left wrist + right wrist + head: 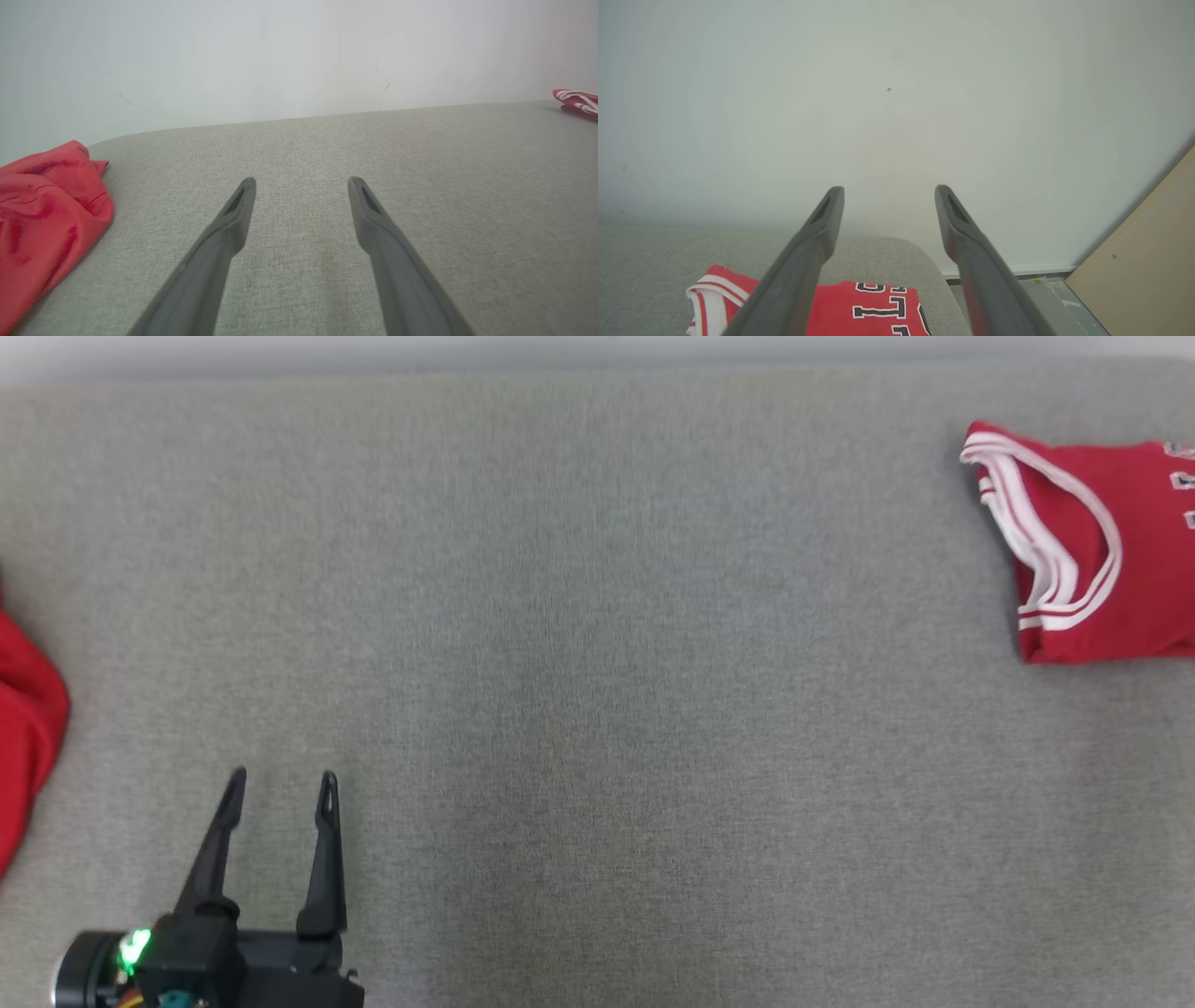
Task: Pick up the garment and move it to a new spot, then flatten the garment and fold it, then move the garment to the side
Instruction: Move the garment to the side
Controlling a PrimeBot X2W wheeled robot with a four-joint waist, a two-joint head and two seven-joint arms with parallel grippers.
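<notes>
Red folded garment (833, 313), black lettering (878, 310) plain in right wrist view

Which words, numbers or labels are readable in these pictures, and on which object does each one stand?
Folded red jersey: black block characters with white outlines, partly cut off and hidden; I cannot read them.
Head view, same jersey: white marks at the picture's edge, too small to read.
Crumpled red cloth: no text visible.

The grey fabric-covered surface (597, 691) carries a folded red jersey (1092, 560) at the upper right and a rumpled red cloth (23, 737) at the left edge.
</notes>
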